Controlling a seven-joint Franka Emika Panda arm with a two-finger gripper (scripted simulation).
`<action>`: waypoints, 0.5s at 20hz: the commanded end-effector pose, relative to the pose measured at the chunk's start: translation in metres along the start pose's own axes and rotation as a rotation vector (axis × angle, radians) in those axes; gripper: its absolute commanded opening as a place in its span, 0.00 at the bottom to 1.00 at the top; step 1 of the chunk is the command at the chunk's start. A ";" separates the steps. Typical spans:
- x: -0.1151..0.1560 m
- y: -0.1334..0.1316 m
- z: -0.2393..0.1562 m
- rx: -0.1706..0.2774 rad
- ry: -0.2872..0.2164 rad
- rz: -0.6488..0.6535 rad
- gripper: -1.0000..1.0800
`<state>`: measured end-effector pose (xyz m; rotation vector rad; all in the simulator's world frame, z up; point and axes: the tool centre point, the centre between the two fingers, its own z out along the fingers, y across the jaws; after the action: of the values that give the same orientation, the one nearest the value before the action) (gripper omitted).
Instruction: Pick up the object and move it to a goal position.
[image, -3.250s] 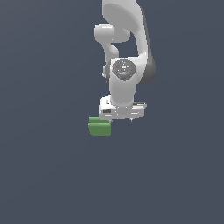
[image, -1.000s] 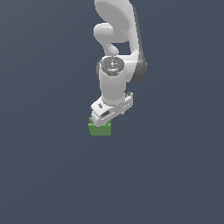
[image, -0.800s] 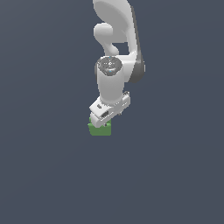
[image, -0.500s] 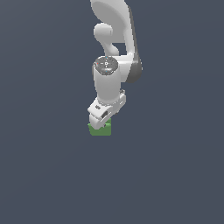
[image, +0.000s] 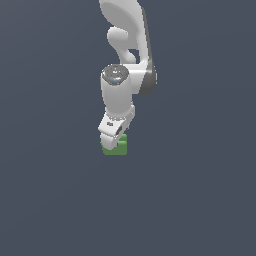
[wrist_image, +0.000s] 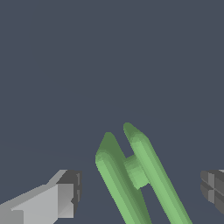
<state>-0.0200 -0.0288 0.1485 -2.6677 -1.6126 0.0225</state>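
The green block (image: 117, 148) lies on the dark grey floor, mostly covered from above by my gripper (image: 112, 136) in the exterior view. In the wrist view the block (wrist_image: 117, 175) shows as two long green ridges joined by a short piece, lying between the fingers. One finger (wrist_image: 65, 197) and the other finger (wrist_image: 213, 188) stand well apart on either side of it, with gaps to the block. My gripper (wrist_image: 140, 190) is open and straddles the block without touching it.
The floor (image: 200, 200) is a plain dark grey surface. The white arm (image: 125, 60) rises straight above the block.
The wrist has turned and the hand has come down over the green block, shifting slightly to the exterior view's left. The block has not moved.
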 end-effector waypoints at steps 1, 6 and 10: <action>-0.004 0.002 0.000 -0.004 0.000 -0.062 0.96; -0.013 0.005 0.001 -0.011 -0.001 -0.183 0.96; -0.020 0.007 0.001 -0.016 -0.002 -0.277 0.96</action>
<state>-0.0225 -0.0470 0.1470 -2.4640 -1.9281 0.0089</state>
